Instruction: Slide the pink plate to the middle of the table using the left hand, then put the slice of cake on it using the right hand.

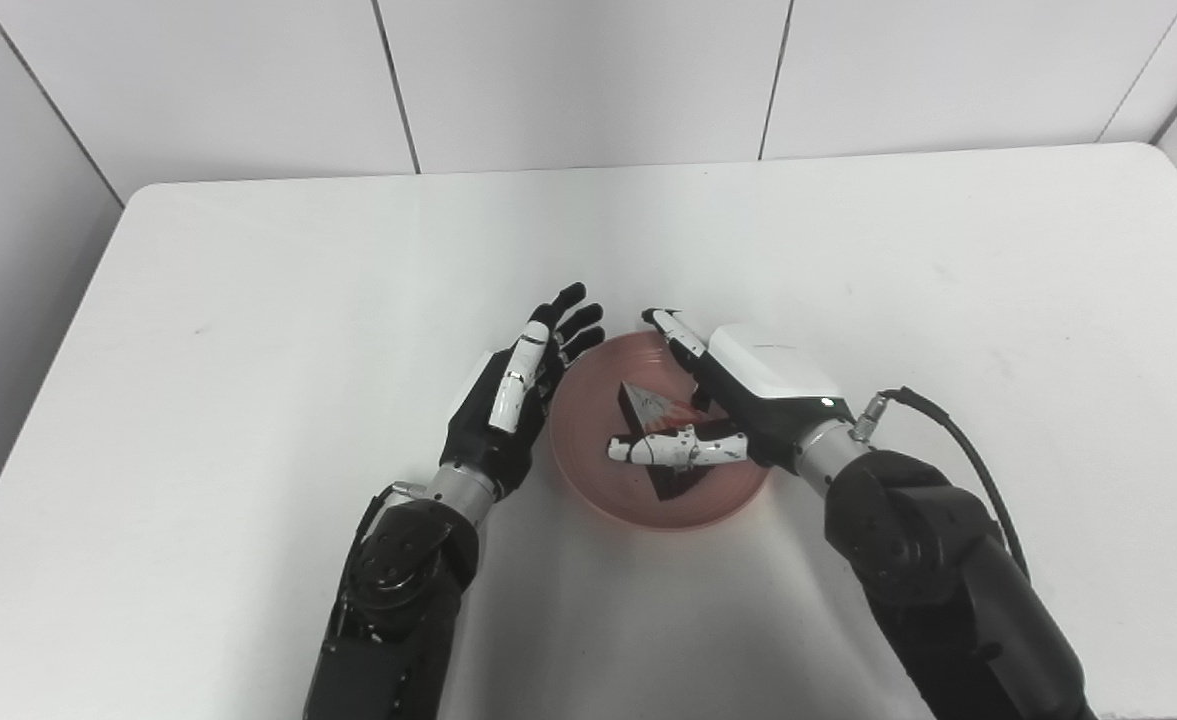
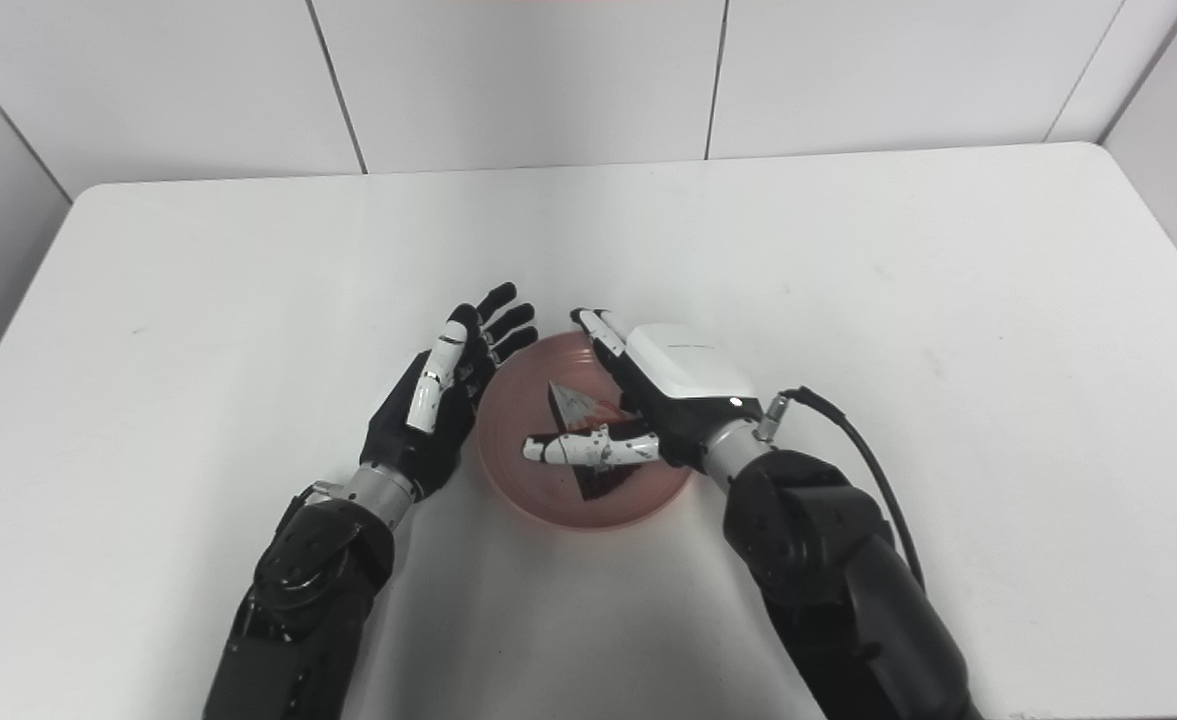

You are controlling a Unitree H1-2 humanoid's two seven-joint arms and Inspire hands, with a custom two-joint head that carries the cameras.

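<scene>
While the round pink plate (image 1: 588, 470) is sitting mid-worktop (image 1: 248, 300) with bare white surface all around, a dark wedge of cake (image 1: 653, 425) is lying on it; the right hand (image 1: 738, 400) is curling loosely around the cake, thumb across it, the left hand (image 1: 513, 400) spreading empty beside the plate's left rim.

White table (image 1: 248, 300) with rounded far corners, set against a pale panelled wall (image 1: 588, 70). 1 pink plate (image 1: 588, 480) lies directly on the tabletop, around the middle of its depth and about midway between the left and right sides.
</scene>
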